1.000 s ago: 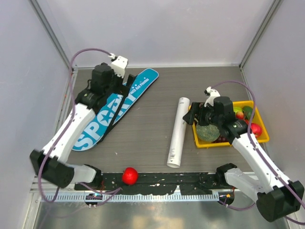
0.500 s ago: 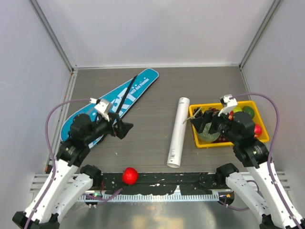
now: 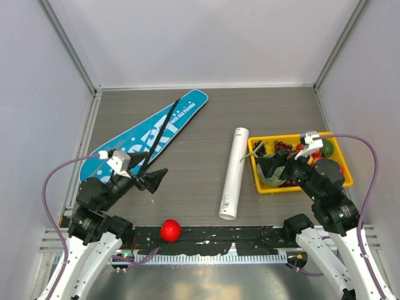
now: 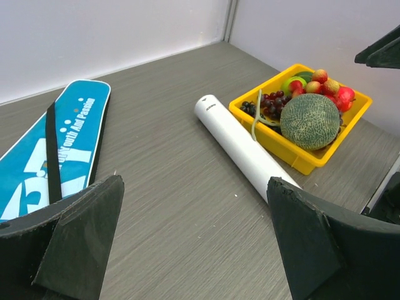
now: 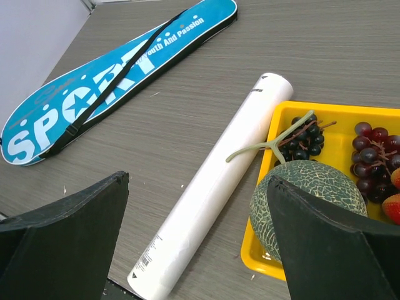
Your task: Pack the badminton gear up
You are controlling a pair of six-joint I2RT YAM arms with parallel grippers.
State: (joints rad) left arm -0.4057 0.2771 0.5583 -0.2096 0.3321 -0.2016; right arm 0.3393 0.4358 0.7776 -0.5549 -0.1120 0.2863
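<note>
The long white tube (image 3: 233, 173) lay flat on the grey table (image 3: 200, 119), its length running from the far side towards the arms and leaning slightly leftward at the near end, with a green stem from the tray reaching over it. To the tube's left and well apart from it lay the blue "SPORT" racket bag (image 3: 147, 140). It was flat and closed, its narrow end farther back than the tube's far end and its wide end out to the left, with a black strap (image 5: 106, 94) running along its length. The left gripper (image 3: 157, 180) hung between the bag's wide end and the tube, its jaws spread wide and holding nothing. Just beside the tube's right side, level with its far half, sat a yellow tray (image 4: 281, 147) holding a netted melon (image 4: 310, 120), dark grapes (image 4: 269, 103) and other small fruit. The right gripper (image 3: 267, 165) hovered to the right of the tube, over the tray's corner nearest the tube and the melon, its jaws likewise spread wide and empty. A small red ball (image 3: 170, 230) rested left of the tube's near end, on the black strip along the table's near edge.
</note>
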